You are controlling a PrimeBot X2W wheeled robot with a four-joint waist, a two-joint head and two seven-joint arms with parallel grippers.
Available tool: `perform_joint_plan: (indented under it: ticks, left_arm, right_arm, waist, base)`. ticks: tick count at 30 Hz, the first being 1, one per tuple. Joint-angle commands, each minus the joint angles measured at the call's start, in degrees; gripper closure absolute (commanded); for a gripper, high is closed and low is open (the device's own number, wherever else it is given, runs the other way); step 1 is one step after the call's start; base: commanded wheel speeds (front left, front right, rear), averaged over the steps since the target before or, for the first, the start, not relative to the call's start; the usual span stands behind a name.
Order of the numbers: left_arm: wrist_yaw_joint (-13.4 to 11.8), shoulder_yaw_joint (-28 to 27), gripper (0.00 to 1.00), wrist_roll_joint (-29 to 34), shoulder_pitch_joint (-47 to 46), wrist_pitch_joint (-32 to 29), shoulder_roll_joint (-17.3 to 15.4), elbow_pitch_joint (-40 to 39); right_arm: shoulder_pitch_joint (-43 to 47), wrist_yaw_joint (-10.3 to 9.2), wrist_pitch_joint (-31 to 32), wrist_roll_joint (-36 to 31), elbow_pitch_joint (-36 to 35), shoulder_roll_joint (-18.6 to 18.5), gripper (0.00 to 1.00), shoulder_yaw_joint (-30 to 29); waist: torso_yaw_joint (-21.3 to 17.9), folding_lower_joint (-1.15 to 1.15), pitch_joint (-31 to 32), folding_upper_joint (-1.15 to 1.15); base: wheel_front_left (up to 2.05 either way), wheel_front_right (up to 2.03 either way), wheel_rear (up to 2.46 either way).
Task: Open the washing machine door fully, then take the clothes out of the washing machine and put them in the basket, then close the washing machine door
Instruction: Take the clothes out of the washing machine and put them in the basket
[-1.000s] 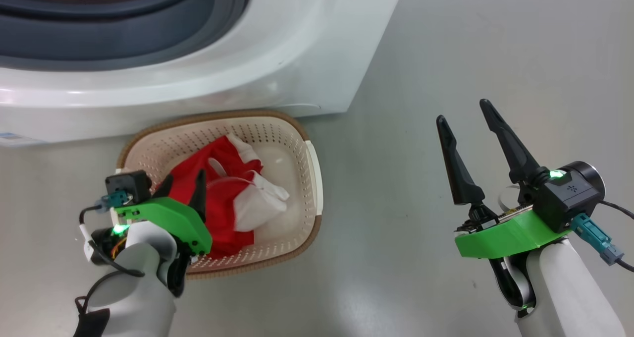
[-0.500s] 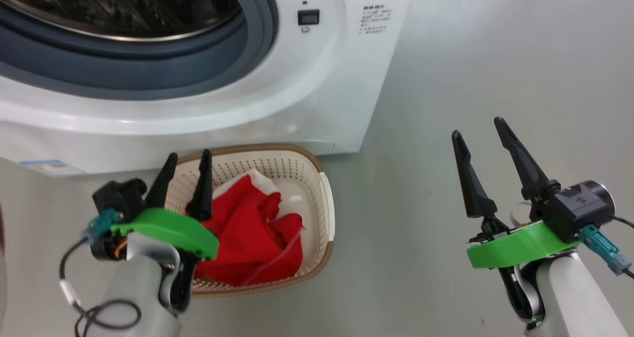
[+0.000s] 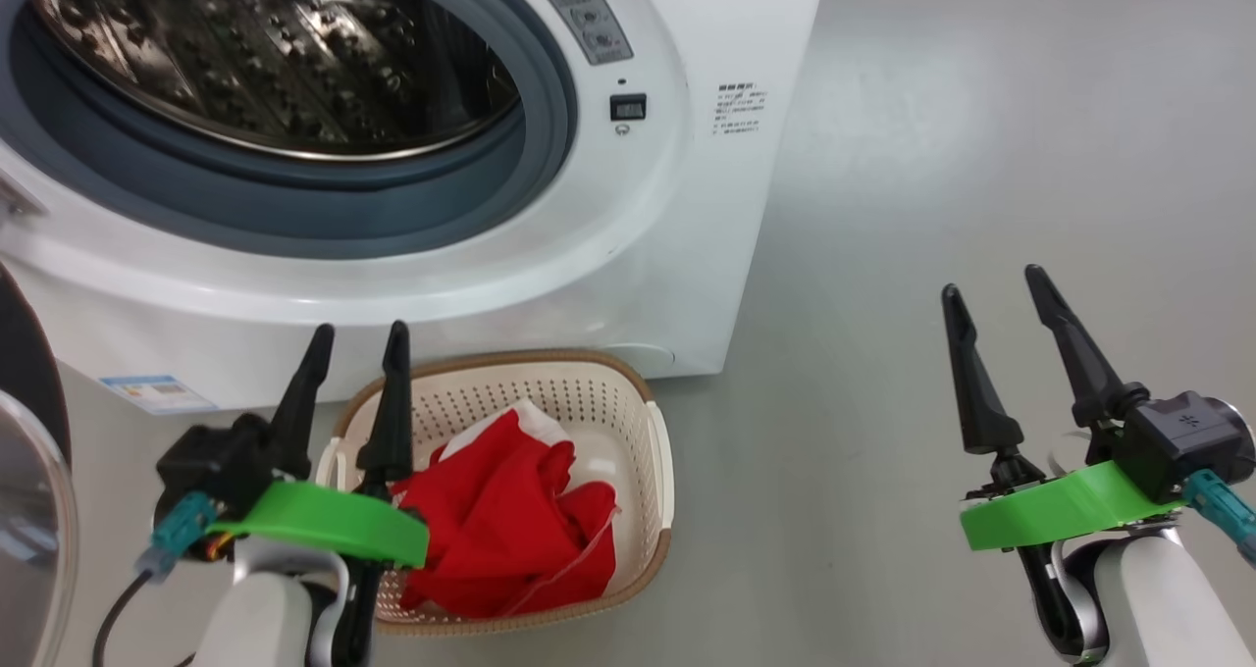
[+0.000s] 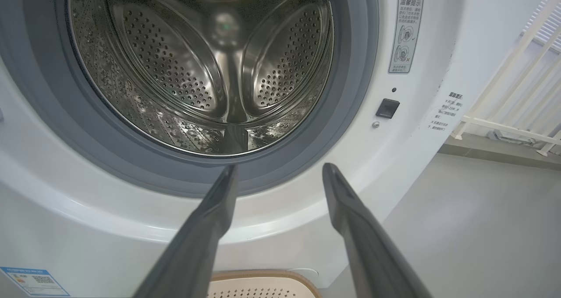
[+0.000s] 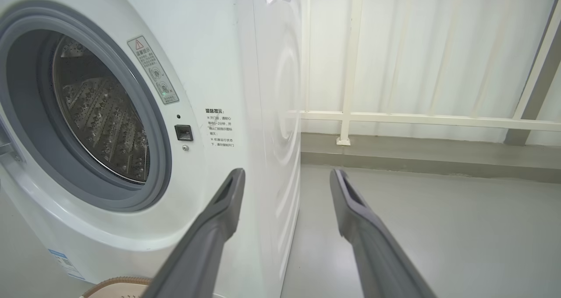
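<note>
Red clothes [image 3: 500,539] are lying in basket [image 3: 549,397] | railing [image 5: 350,61] is standing behind washing machine [image 3: 687,206] | left hand [image 3: 360,327], right hand [image 3: 991,280] are gaping, empty

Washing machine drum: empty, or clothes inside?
Empty where visible: the perforated steel drum shows bare metal; red fabric clothes lie in the cream plastic basket.

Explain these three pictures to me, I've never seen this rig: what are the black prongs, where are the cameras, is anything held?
This is a two-armed robot. One picture looks down from its head; the other two look forward from each wrist. The black prongs are its left gripper and right gripper, both open and empty. Ahead stands the washing machine, its door swung open at the left; the drum looks empty. On the floor, the basket holds the red clothes.
</note>
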State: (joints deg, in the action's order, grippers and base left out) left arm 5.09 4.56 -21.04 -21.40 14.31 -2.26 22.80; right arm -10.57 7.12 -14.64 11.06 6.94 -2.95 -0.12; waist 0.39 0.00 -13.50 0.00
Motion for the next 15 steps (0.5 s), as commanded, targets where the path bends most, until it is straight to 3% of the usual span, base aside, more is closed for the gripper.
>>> perform_joint_plan:
  ticks: [1,15]
  left_arm:
    - [-0.35,-2.34,0.0,0.71,1.21,0.68,-0.91,-2.4]
    - [-0.88,-4.54,0.0,2.57,8.2,0.69,-2.0,-6.72]
  right_arm:
    - [0.89,0.36,-0.36,0.22,-1.49,0.07,0.0,0.56]
    - [4.3,0.36,-0.36,-0.48,-1.15,0.07,0.0,-2.28]
  waist:
    - [-0.01,0.0,1.48,0.0]
    - [0.16,0.0,7.78,0.0]
  base:
    - [0.0,0.0,0.0]
    - [0.0,0.0,0.0]
